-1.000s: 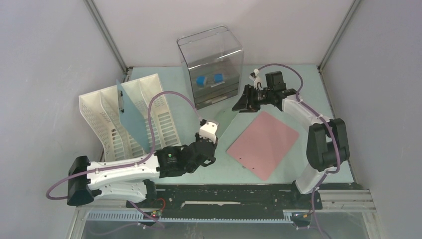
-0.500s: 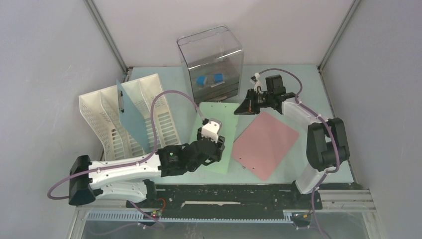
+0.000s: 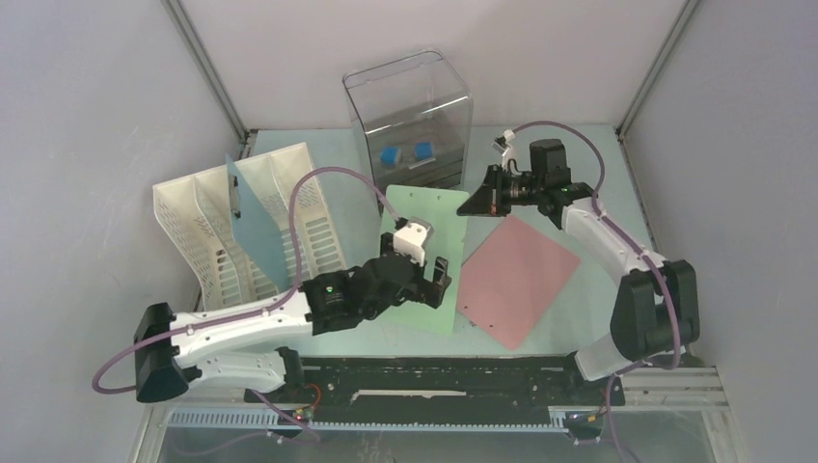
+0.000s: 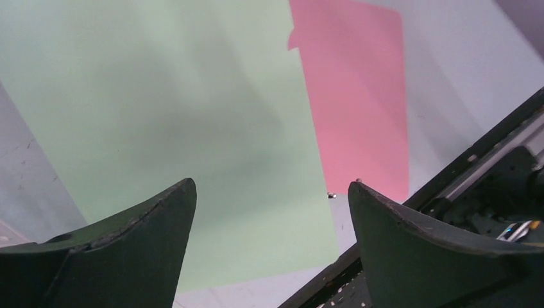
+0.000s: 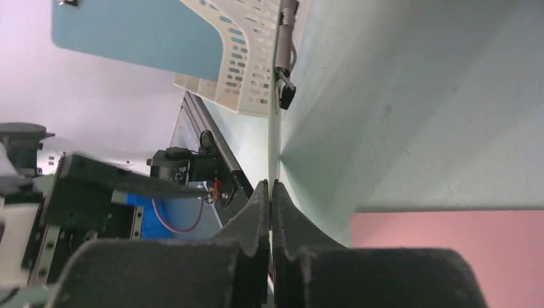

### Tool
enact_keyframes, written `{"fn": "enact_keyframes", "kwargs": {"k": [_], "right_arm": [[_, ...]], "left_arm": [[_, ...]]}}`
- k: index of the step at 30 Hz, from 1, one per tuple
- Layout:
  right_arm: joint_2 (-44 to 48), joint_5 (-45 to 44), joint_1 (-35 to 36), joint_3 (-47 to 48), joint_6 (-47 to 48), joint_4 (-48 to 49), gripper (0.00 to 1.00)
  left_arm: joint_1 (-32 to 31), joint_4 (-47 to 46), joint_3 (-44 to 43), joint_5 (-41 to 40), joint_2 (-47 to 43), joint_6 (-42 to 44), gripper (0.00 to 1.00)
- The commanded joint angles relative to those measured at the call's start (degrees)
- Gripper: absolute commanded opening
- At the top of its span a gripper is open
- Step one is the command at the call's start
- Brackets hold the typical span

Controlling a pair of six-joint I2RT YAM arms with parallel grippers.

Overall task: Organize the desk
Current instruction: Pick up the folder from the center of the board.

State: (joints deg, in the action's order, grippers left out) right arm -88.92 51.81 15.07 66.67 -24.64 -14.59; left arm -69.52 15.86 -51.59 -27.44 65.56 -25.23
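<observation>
A white file rack [image 3: 198,231] at nine o'clock holds a standing blue board [image 3: 256,227]; a clear box [image 3: 407,106] is at twelve. A green board [image 3: 444,212] sits centre, with a pink board [image 3: 516,275] at its three o'clock.

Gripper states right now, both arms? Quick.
Left gripper: open, holding nothing, above the green sheet.
Right gripper: closed on the green sheet's edge.
</observation>
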Motion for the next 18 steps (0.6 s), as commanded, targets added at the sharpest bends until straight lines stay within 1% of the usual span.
{"fn": "enact_keyframes", "kwargs": {"k": [1, 5, 7, 8, 10, 15, 18], "right_arm": [[7.6, 1.9, -0.2, -0.4, 3.8, 3.6, 0.00], [11.5, 0.3, -0.3, -0.4, 5.5, 3.5, 0.00], [12.6, -0.4, -0.4, -0.5, 5.2, 3.3, 0.00], [12.9, -0.3, -0.5, -0.6, 4.6, 3.6, 0.00], [13.4, 0.0, -0.7, -1.6, 2.3, 5.4, 0.00], [14.3, -0.8, -1.2, -2.2, 0.7, 5.5, 0.00], [14.9, -0.3, -1.7, -2.2, 0.3, 5.4, 0.00]], "left_arm": [[4.5, -8.4, 3.2, 7.7, -6.6, -3.4, 0.95], [6.0, -11.2, 5.5, 7.7, -11.4, -5.0, 1.00], [6.0, -10.4, 3.9, 6.3, -11.1, -6.5, 1.00], [5.8, -8.5, 2.2, 5.5, -10.1, -7.5, 1.00], [4.4, -3.1, -3.1, 1.4, -6.4, -8.7, 1.00], [-2.5, 10.1, -17.5, -17.9, 7.1, -10.5, 1.00], [-4.4, 18.5, -25.7, -24.7, 15.7, -13.7, 1.00]]}}
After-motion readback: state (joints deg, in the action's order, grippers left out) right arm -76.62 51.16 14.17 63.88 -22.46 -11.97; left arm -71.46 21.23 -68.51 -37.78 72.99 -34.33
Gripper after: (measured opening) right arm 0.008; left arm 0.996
